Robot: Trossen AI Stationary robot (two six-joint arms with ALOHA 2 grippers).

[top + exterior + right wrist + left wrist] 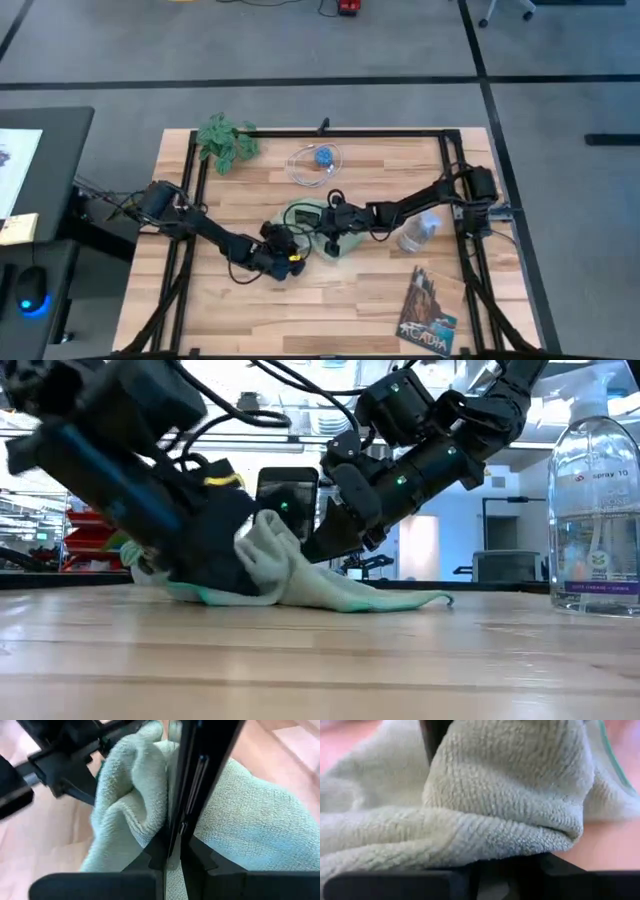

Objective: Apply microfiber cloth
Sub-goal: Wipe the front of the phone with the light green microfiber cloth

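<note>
Low view: the left end effector clenches the crumpled, nubbly pale-green microfiber cloth [300, 575], bunched on the table [320, 660].

One cloth [322, 240], phone [286, 495], plant [226, 141], spray bottle [597, 510], book [428, 312]

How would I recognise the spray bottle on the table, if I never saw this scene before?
Find the wooden table and go to its right side, beside the right arm. The spray bottle stands there, above the book: it is clear plastic, unlike the soft green cloth mid-table.
</note>
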